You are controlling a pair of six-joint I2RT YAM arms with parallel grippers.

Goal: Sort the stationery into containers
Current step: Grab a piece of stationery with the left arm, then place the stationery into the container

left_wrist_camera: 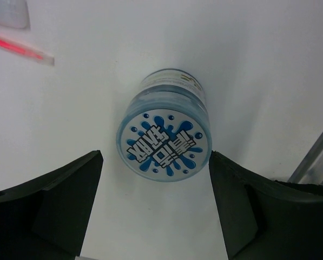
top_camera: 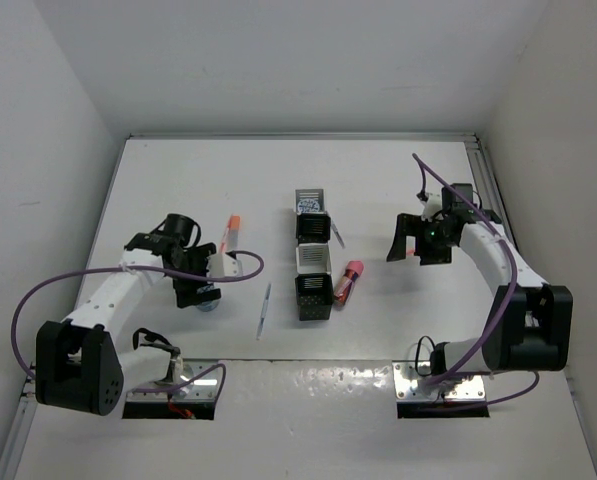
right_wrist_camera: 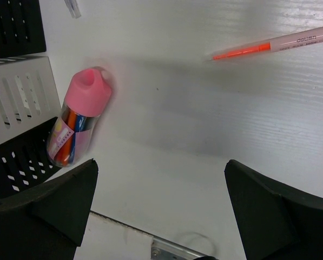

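Note:
A blue-and-white roll lies on the table, just ahead of and between the tips of my open left gripper; from above the gripper covers most of it. A second roll sits in the far cup of the container row. The white stick with orange cap and a thin grey pen lie left of the row. The pink-capped clear tube of coloured pens lies right of it, also in the right wrist view. My right gripper is open and empty above bare table.
A thin pale pen with an orange tip lies on the table ahead of the right gripper. A short grey pen lies beside the second cup. The cups' walls fill the left of the right wrist view. A metal rail runs along the table's right edge.

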